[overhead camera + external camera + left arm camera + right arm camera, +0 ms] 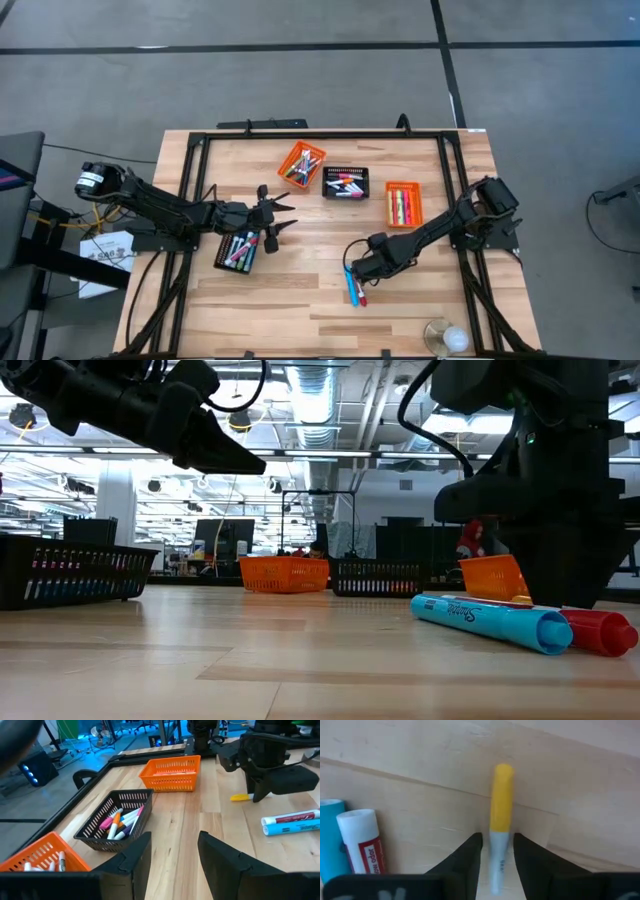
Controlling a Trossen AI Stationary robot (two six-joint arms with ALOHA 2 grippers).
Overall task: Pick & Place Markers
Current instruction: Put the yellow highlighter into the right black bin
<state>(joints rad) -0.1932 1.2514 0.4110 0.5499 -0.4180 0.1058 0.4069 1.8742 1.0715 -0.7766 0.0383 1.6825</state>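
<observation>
A marker with a yellow cap and white barrel (501,800) lies flat on the wooden table; the left wrist view also shows this yellow marker (240,797). My right gripper (497,837) points down over it, open. Its two fingers stand close on either side of the white barrel, with a thin gap showing on each side. Beside it lie a blue marker (490,622) and a red-and-white marker (362,847). My left gripper (283,212) hovers open above the table's left half, next to a black basket (238,250) that holds several markers.
At the table's far middle stand an orange basket (301,163) and a black basket (345,182), both with markers in them. A second orange basket (403,203) sits to their right. A round light-coloured object (447,337) sits at the near right edge. Bare wood lies between the arms.
</observation>
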